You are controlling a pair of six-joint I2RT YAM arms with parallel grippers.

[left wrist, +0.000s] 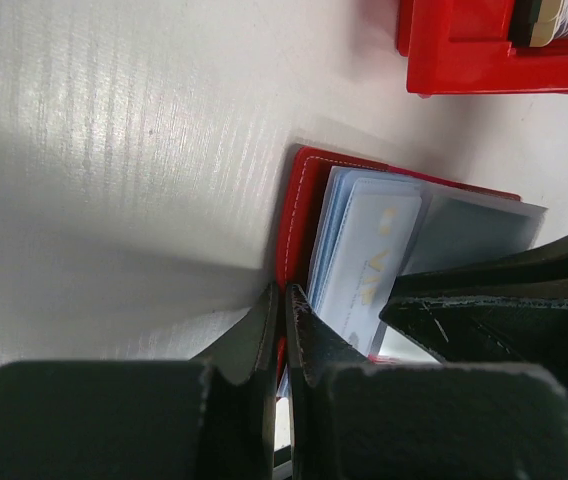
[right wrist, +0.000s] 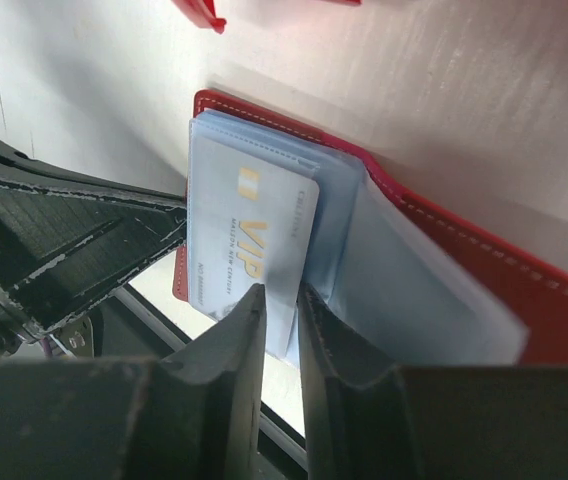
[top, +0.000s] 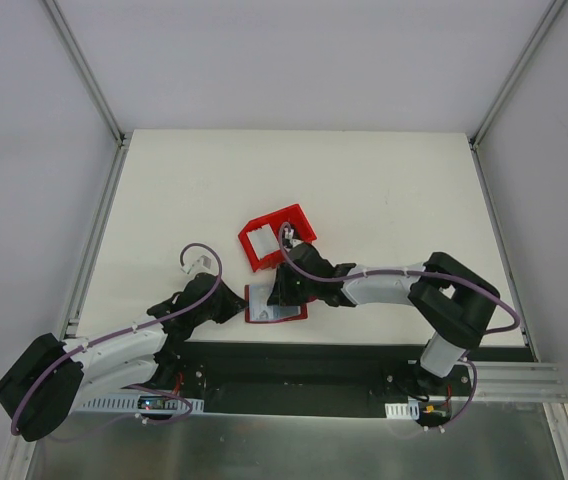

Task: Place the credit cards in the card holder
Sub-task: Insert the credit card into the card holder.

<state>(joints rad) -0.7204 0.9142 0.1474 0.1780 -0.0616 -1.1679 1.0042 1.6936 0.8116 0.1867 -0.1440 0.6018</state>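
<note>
The dark-red card holder (top: 276, 313) lies open by the table's front edge, its pale slots facing up. My left gripper (left wrist: 284, 292) is shut on its red left edge (left wrist: 299, 200). A pale credit card (right wrist: 249, 230) marked VIP sits partly inside a slot, its lower end sticking out. My right gripper (right wrist: 282, 292) hovers over that end with its jaws a narrow gap apart, the card's corner showing between the tips and not pinched. From above, the right gripper (top: 286, 285) is over the holder's middle and the left gripper (top: 236, 300) at its left side.
A bright red open-fronted bin (top: 269, 240) stands just behind the card holder, with more cards (left wrist: 564, 20) in it. The two grippers sit close together, the left gripper's dark fingers (right wrist: 64, 240) beside the card. The table's front edge and black base plate (top: 294, 365) are right in front of the holder.
</note>
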